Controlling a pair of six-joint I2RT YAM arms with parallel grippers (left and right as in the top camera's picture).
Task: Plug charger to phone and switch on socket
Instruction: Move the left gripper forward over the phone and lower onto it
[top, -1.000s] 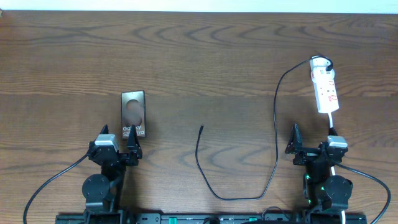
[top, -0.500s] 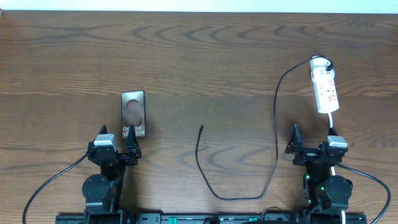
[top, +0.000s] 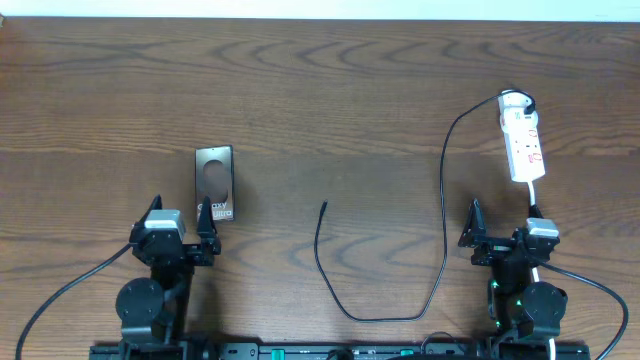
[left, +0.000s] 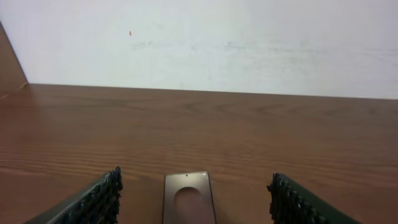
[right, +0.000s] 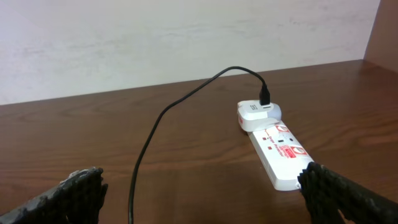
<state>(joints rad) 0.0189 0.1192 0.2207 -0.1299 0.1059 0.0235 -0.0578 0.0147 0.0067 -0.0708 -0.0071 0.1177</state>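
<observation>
The overhead view alone gives the whole layout: the left gripper (top: 181, 212) and the right gripper (top: 502, 215) sit at the near edge of the table (top: 330, 90), both with jaws spread wide and holding nothing. The phone (top: 214, 183) lies flat just ahead of the left jaws, its near end by their right finger, which covers part of its white lettering. The charger (top: 443, 200) loops between the two arms, and its loose plug tip (top: 324, 205) lies well apart from both jaws. The left wrist view shows only the phone's far end, between the fingers, with the rest cut off at the bottom edge. The right wrist view shows the socket (right: 280, 155) ahead of the right jaws, toward their right finger. There the cable enters a white adapter (right: 258, 114) at the socket's far end. The switch positions are too small to make out.
</observation>
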